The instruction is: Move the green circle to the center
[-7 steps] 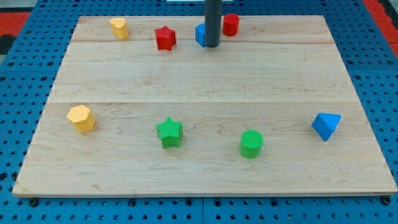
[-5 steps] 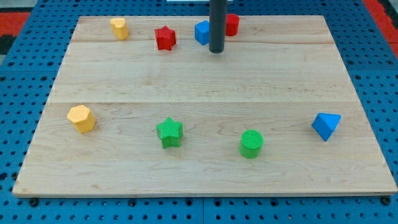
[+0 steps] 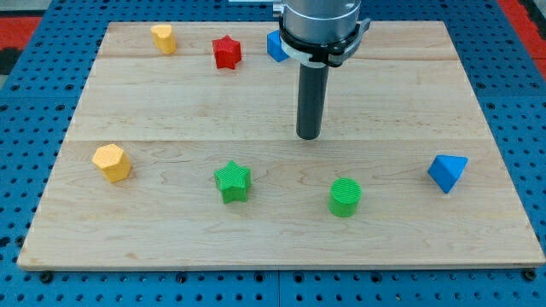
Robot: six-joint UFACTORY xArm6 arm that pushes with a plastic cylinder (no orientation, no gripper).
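The green circle (image 3: 345, 197), a short ribbed cylinder, stands on the wooden board (image 3: 171, 102) at the lower right of middle. My tip (image 3: 308, 136) is near the board's middle, above and a little left of the green circle, apart from it. The arm's body covers the red block at the view's top.
A green star (image 3: 232, 182) lies left of the green circle. A blue pyramid-like block (image 3: 447, 172) is at the right. A yellow hexagon (image 3: 112, 162) is at the left. A yellow block (image 3: 163, 38), a red star (image 3: 226, 52) and a partly hidden blue block (image 3: 275, 46) line the top.
My tip has moved from the top of the board, beside the blue and red blocks, down toward the middle. No block has moved.
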